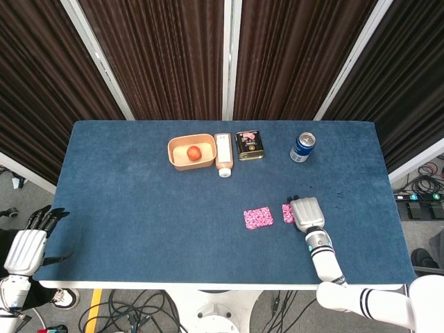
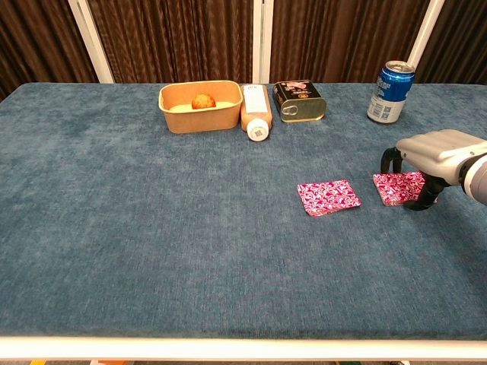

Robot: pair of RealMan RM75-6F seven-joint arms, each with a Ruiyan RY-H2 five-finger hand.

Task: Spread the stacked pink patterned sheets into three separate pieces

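One pink patterned sheet (image 2: 327, 197) lies alone on the blue table, also seen in the head view (image 1: 258, 217). Just right of it lies the remaining pink stack (image 2: 397, 187), half covered in the head view (image 1: 287, 212). My right hand (image 2: 437, 154) (image 1: 307, 211) arches over that stack. Its fingers (image 2: 388, 161) come down at the stack's far left edge and its thumb at the near right edge, pinching it flat against the cloth. My left hand (image 1: 26, 246) hangs off the table's near left corner, fingers apart and empty.
Along the back stand a tan bowl (image 2: 199, 106) holding an orange fruit, a bottle lying on its side (image 2: 256, 112), a dark tin (image 2: 299, 100) and a blue can (image 2: 389, 92). The table edge (image 2: 243, 346) runs close in front.
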